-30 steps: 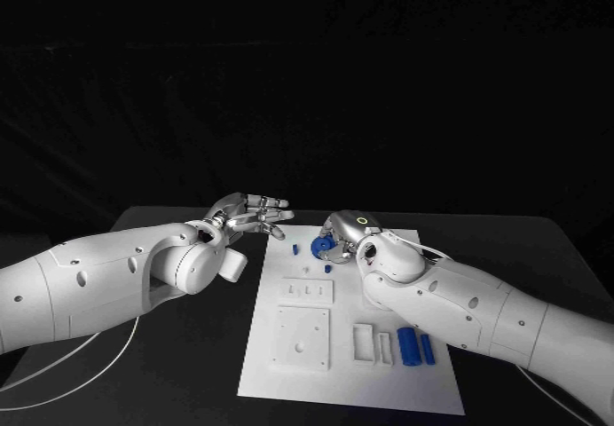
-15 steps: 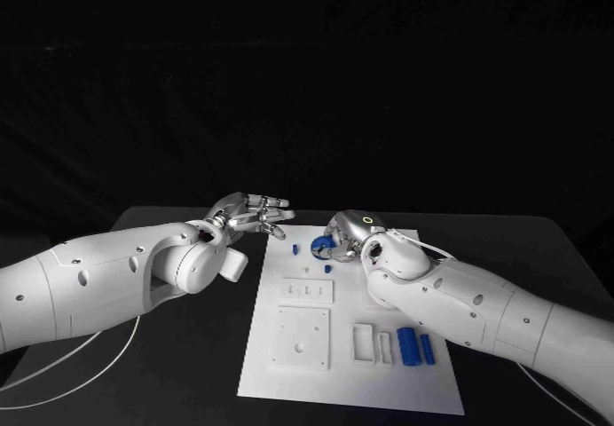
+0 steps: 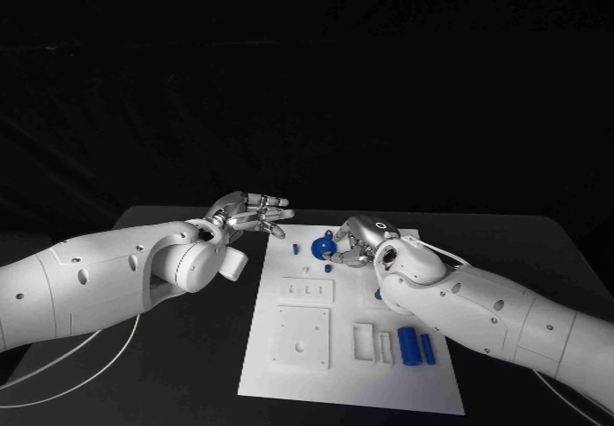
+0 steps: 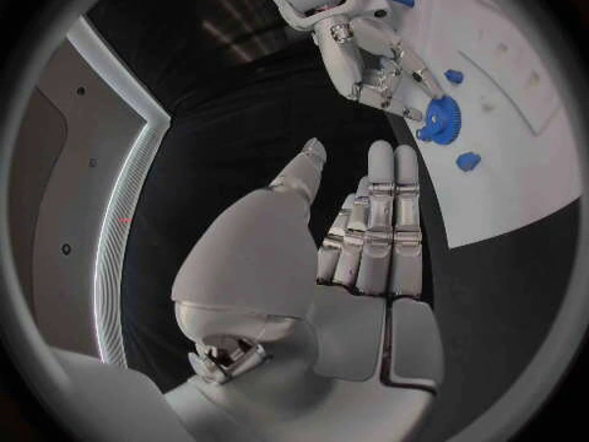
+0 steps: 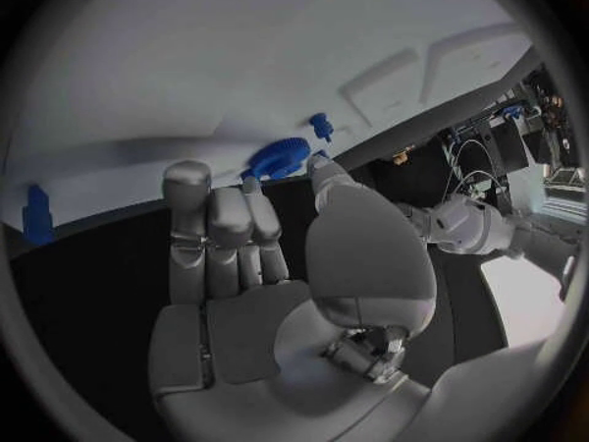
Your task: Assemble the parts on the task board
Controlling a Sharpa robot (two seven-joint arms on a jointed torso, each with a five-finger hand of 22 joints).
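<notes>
Nearly closed beside a blue gear [image 3: 327,242], the right robot hand [image 3: 359,236] hovers over the far end of the white task board [image 3: 313,377]. The left robot hand [image 3: 252,213] hangs just off the board's far left corner, over the black desk [image 3: 167,355], fingers spread and holding nothing. Two blue cylinders [image 3: 414,345] lie near the board's right edge.

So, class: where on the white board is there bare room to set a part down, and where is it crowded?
Free: the task board's near strip, below the square plate and blue cylinders. Crowded: the far end, where the right hand hovers by the blue gear beside small blue pieces, with the left hand alongside.
</notes>
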